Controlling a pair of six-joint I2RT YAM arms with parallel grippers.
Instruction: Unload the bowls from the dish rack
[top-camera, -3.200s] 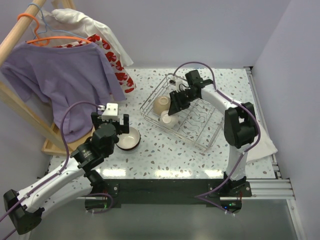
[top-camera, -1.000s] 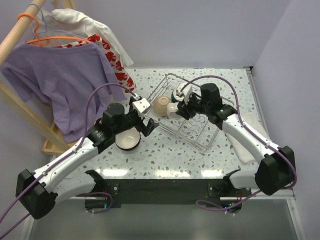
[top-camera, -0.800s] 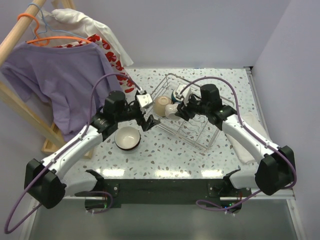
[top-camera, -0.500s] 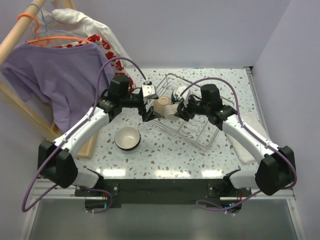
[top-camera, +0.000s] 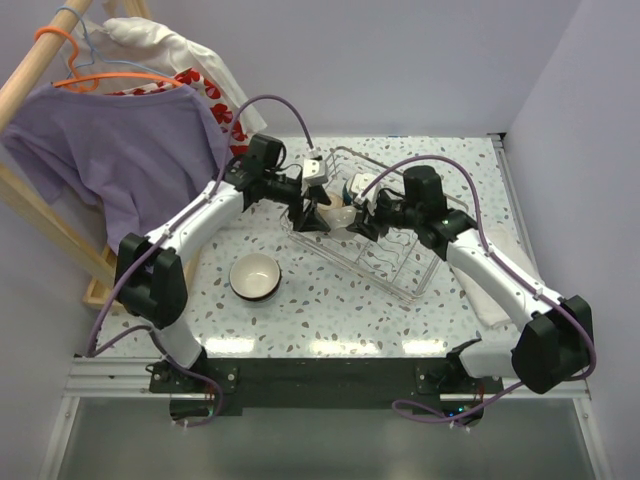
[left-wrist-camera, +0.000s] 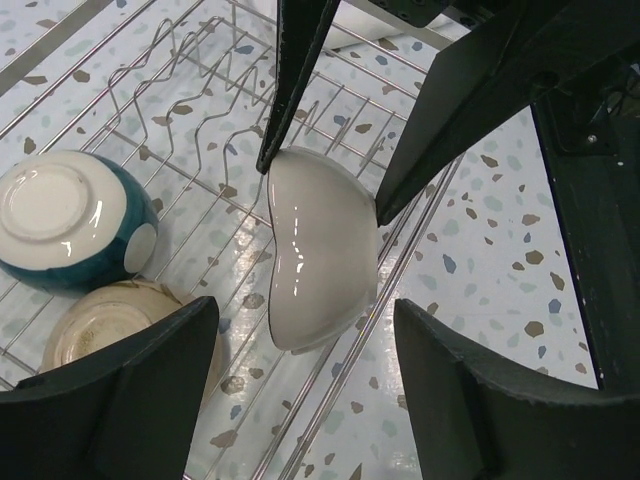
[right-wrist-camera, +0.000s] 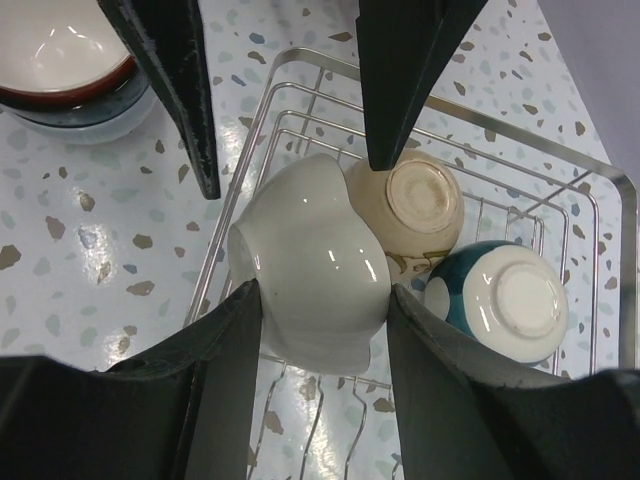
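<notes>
- White bowl (right-wrist-camera: 310, 285) is mid-transfer, tipped on its side over the dish rack (top-camera: 400, 262) edge at the centre of the overhead view, pinched across its rim by the right gripper (right-wrist-camera: 322, 295).
- Left gripper (left-wrist-camera: 305, 320) has its jaws spread on either side of that bowl, not touching it. It looks like a handover, not yet made.
- Done: a stack of bowls (top-camera: 254, 276), dark red on top, stands on the table (top-camera: 330, 310), lower left of the rack.
- Left: a tan bowl (right-wrist-camera: 412, 208) and a teal-and-white bowl (right-wrist-camera: 505, 292) sit upside down in the rack.
</notes>
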